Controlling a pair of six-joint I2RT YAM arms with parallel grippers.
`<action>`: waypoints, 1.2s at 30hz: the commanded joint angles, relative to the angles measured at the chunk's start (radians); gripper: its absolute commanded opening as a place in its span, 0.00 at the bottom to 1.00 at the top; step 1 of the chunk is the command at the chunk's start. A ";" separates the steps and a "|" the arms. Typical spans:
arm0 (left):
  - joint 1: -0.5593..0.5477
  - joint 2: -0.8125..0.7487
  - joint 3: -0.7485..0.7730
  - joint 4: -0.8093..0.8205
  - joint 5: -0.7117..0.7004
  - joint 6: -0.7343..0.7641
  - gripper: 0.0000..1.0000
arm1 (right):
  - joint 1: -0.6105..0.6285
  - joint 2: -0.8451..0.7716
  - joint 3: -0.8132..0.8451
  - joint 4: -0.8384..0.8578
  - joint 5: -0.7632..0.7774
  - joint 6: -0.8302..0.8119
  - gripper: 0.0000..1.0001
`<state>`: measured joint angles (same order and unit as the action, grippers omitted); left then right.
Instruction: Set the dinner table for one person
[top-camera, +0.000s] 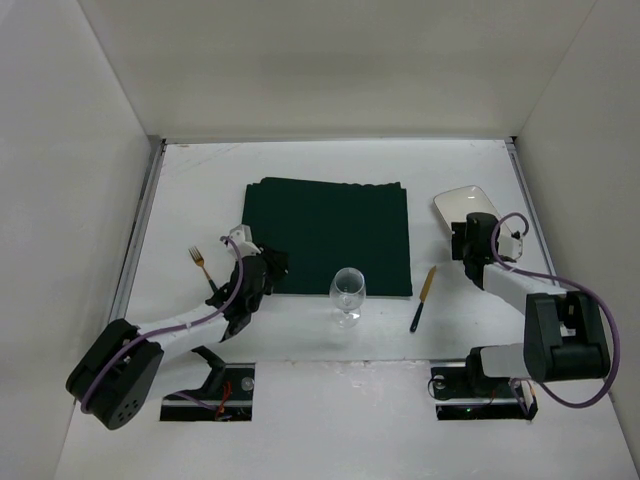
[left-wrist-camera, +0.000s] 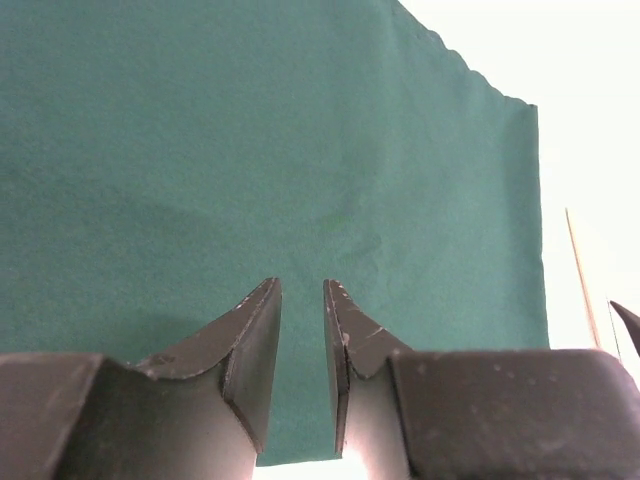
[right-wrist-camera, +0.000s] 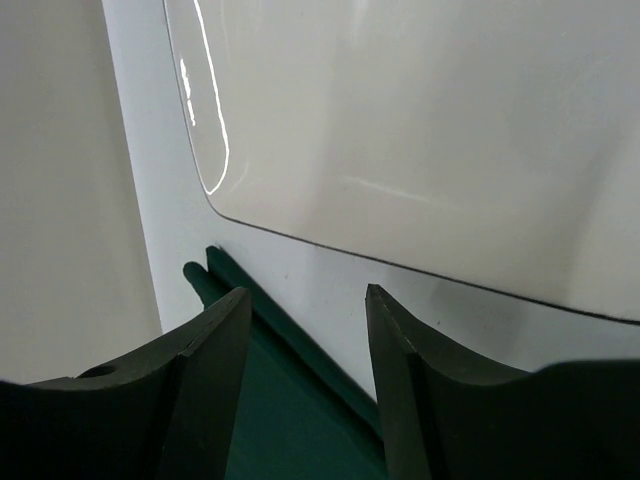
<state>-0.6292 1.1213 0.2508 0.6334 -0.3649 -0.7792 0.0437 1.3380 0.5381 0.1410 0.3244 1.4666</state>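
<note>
left gripper (left-wrist-camera: 301, 286): a bit apart, empty, over placemat (left-wrist-camera: 250, 150) | right gripper (right-wrist-camera: 306, 292): half open, empty, by plate (right-wrist-camera: 420, 130) beside placemat

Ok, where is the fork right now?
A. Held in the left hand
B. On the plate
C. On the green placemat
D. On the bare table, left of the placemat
D: the fork lies on the white dinner table, left of the green placemat; the left hand is over the placemat with nothing between its fingers.
</note>
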 joint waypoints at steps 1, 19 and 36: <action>0.029 -0.014 -0.019 0.054 0.001 -0.032 0.22 | -0.035 0.019 0.017 0.011 -0.005 0.005 0.54; 0.036 0.020 -0.019 0.061 0.006 -0.051 0.22 | -0.092 -0.069 -0.057 0.117 -0.036 -0.147 0.46; 0.024 0.044 -0.015 0.072 0.007 -0.058 0.22 | -0.104 -0.045 -0.148 0.128 -0.032 -0.103 0.48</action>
<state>-0.6006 1.1660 0.2379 0.6544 -0.3477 -0.8291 -0.0380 1.3327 0.4034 0.2287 0.2424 1.3548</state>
